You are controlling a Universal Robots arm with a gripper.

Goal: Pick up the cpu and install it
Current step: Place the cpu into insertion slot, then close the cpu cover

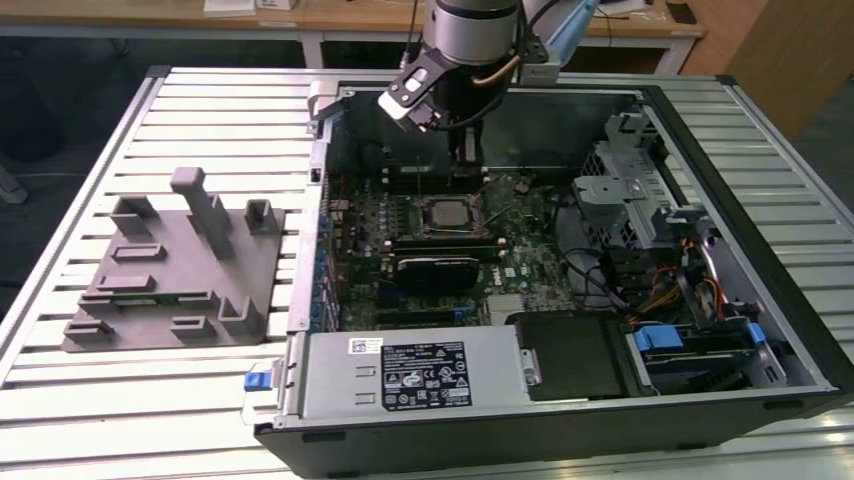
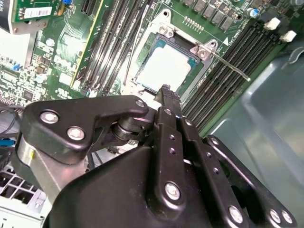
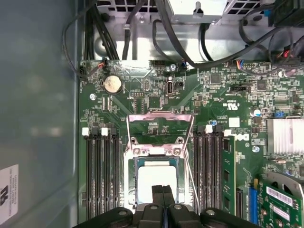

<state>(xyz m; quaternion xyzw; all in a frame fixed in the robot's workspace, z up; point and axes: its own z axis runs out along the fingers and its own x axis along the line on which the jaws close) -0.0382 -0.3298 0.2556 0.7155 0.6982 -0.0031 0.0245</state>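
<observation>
While the cpu (image 3: 156,179) lies in its socket (image 3: 156,152), my gripper (image 3: 163,194) hangs over its edge, fingers pressed together and empty.
I judge the chip must sit flat, corners matched; I would keep the fingertips upright, go slowly, and stay off the thin lever (image 2: 230,66).

Setting: robotics lab or test workshop. Evidence: slatted aluminium table (image 1: 200,100) carrying an open PC case (image 1: 787,330), motherboard (image 1: 534,260) exposed; grey moulded fixture (image 1: 174,270) beside the case, on the exterior view's left; robot arm (image 1: 467,30) above the case; wooden desks (image 1: 347,20) behind the table.
</observation>
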